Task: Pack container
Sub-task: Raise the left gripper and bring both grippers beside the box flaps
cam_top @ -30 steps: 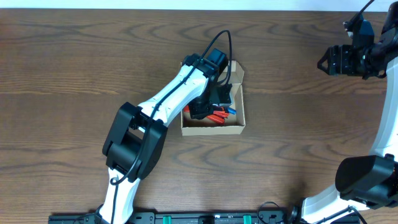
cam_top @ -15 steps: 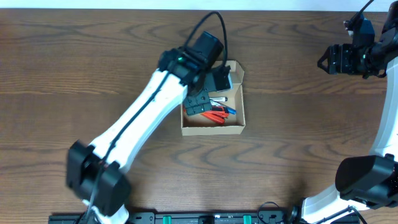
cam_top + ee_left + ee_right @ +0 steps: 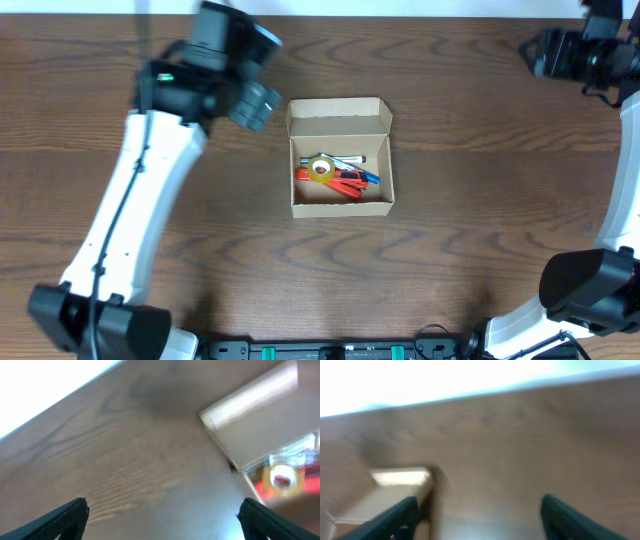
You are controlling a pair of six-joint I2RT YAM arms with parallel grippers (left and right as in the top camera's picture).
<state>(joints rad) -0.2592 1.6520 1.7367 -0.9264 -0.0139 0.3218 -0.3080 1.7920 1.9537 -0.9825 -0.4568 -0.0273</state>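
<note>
From above, the open cardboard container [image 3: 338, 205] sits on the wooden table [image 3: 480, 200], holding a yellow tape roll [image 3: 321, 169] and markers [image 3: 352, 182]. Left wrist: left gripper [image 3: 165, 520] spread wide, empty, near the container. Right wrist: right gripper [image 3: 477, 520] spread, well apart from it

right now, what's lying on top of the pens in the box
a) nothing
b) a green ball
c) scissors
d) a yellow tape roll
d: a yellow tape roll rests on the red and blue pens inside the open box.
</note>
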